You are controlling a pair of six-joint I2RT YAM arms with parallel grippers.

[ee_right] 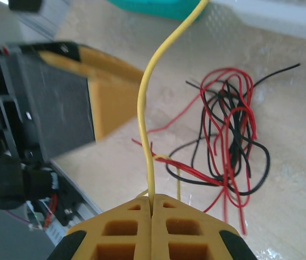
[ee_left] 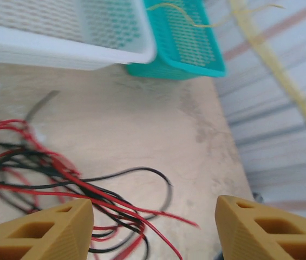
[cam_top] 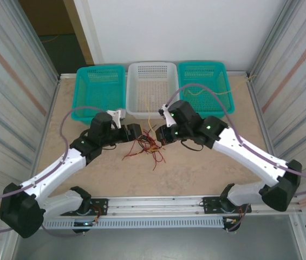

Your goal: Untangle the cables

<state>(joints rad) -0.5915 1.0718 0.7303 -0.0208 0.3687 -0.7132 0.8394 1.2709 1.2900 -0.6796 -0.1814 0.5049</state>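
On the table (cam_top: pixel 207 168), red and black cables (ee_right: pixel 233 130) are lying tangled; the right gripper (ee_right: pixel 151 205) is pinching a yellow cable (ee_right: pixel 142 108), and the left gripper (ee_left: pixel 155 219) is standing wide above the tangle.

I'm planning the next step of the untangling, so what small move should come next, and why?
Probably close the left gripper on the red and black cables lying below its open fingers. The right gripper pinches the yellow cable, so anchoring the bundle should let it pull free.
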